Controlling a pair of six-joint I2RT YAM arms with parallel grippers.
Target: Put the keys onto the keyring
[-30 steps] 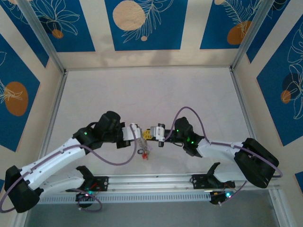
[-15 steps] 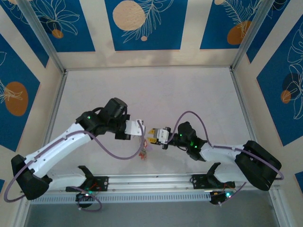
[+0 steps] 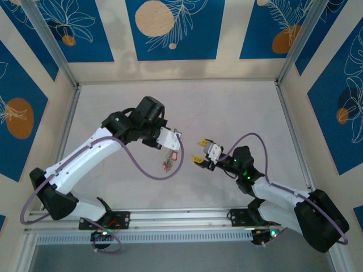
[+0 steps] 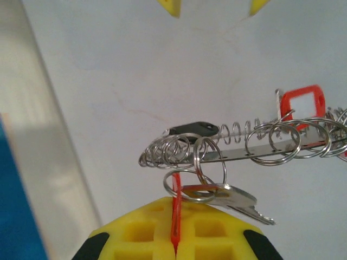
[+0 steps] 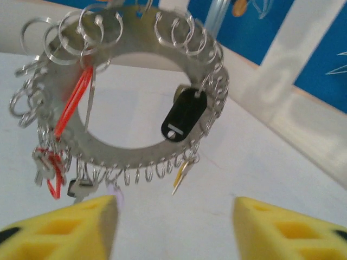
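Fingers of the left gripper press together on a red tag, so the keyring dangles above the pale table. The right gripper gapes wide near the ring, holding nothing. Blue flowered walls surround the table.

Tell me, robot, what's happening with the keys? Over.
Left gripper shut on red tag, keyring dangling. Right gripper open, short of keyring. Nothing between them.
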